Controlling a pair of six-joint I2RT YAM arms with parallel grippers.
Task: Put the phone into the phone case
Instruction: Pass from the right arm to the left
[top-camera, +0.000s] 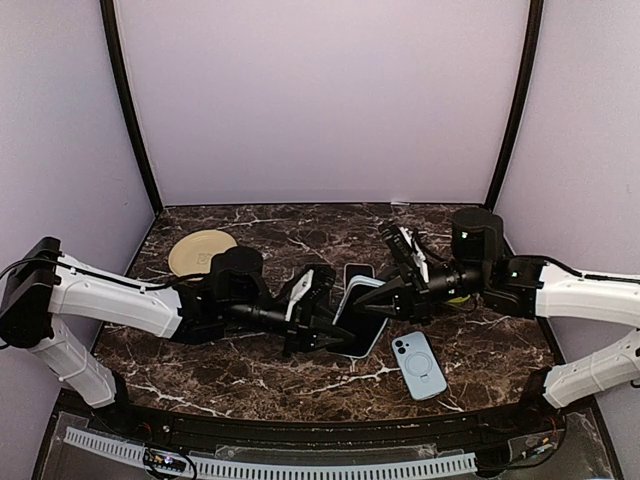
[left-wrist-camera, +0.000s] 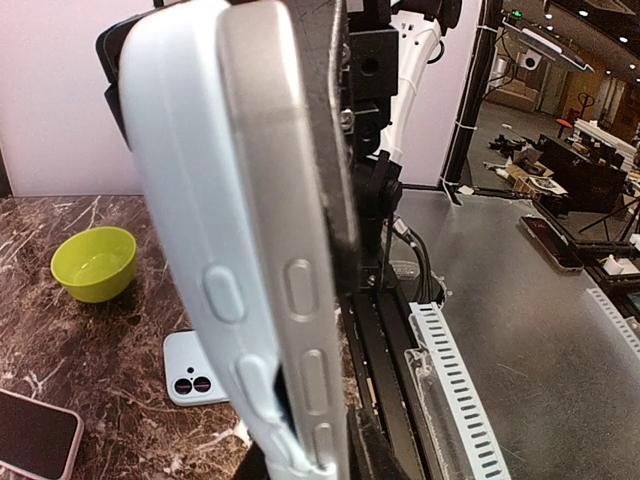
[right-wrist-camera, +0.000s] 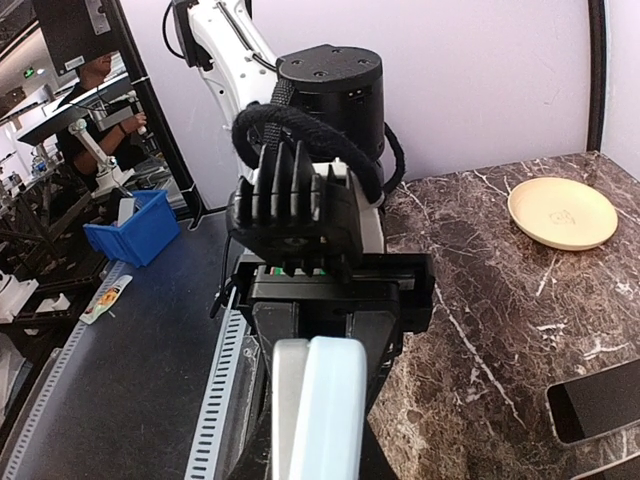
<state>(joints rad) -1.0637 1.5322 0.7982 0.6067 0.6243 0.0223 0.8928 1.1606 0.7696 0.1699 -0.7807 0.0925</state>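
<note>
Above tabletop (top-camera: 250, 385) centre, left fingers (top-camera: 316, 326) are clenching case (left-wrist-camera: 180, 200) and half-seated phone (left-wrist-camera: 285, 200) together at their left long edge; right fingers (top-camera: 388, 292) are gripping the opposite far edge.

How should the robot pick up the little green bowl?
Probably best to grab the green bowl by its rim, coming straight down from above. It sits upright with its open side up, so one finger can go inside the wall and one outside.

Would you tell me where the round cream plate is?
In the top view, the round cream plate lies far left on the table, behind the left arm.
</note>
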